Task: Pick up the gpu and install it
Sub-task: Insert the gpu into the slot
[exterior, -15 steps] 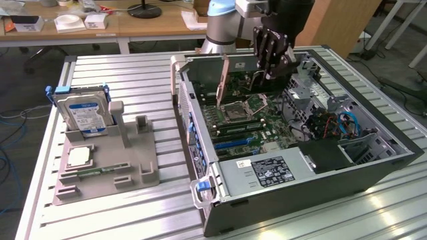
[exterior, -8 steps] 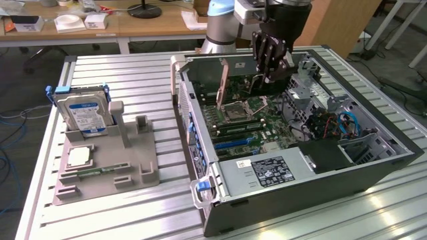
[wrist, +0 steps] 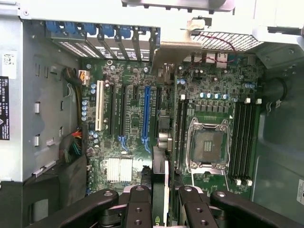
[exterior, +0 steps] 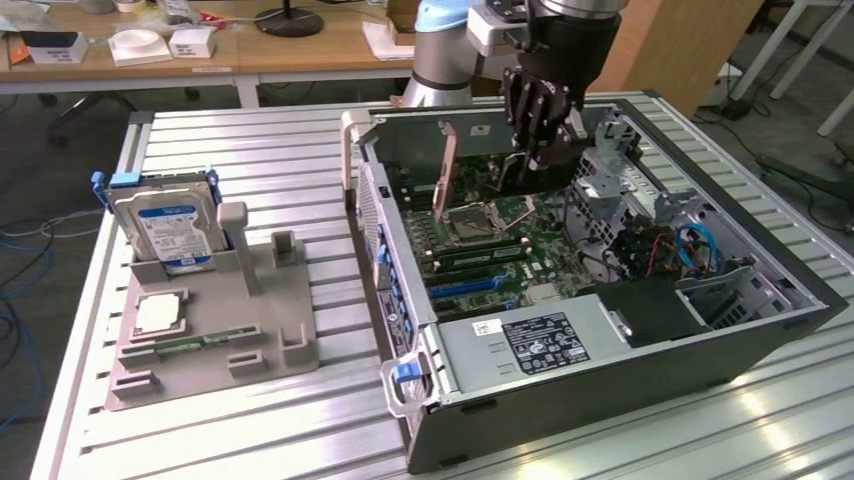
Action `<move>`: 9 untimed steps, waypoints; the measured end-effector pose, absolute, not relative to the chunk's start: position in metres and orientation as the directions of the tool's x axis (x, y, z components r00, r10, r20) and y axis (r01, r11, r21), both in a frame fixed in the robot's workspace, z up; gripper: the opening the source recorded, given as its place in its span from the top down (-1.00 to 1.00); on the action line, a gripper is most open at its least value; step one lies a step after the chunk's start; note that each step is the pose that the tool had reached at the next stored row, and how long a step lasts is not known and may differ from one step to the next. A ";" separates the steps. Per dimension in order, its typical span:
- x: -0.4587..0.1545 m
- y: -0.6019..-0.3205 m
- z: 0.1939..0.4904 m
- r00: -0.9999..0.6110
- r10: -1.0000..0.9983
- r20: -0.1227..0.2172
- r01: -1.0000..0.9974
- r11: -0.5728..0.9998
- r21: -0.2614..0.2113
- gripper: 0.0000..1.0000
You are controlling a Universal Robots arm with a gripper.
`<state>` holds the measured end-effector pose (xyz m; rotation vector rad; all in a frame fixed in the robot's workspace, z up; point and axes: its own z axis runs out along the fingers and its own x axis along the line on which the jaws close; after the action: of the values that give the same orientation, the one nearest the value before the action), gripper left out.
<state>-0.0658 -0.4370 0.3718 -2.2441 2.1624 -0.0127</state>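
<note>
In the wrist view the gpu (wrist: 160, 164) shows edge-on as a thin dark card with a silver end, running out from between the black fingers (wrist: 138, 204). My gripper (wrist: 164, 192) is shut on it. In the exterior view the gripper (exterior: 537, 165) hangs fingers-down inside the open computer case (exterior: 601, 400), over the motherboard (exterior: 527, 250) near the CPU socket (exterior: 470, 222). The card sits above the board between the blue expansion slot (wrist: 146, 114) and the CPU socket (wrist: 205, 145), apart from both.
Left of the case stands a grey holder (exterior: 267, 340) with a silver hard drive (exterior: 167, 230), a CPU chip (exterior: 160, 312) and a memory stick (exterior: 180, 345). The power supply (exterior: 534, 340) and drive cage (exterior: 621, 190) crowd the case. Rear slot brackets (wrist: 118, 40) line one wall.
</note>
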 end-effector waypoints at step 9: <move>-0.066 -0.437 0.364 0.037 -0.999 -0.011 -0.999 -0.037 -0.026 0.47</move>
<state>-0.0659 -0.4370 0.3637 -2.2429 2.1612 -0.0159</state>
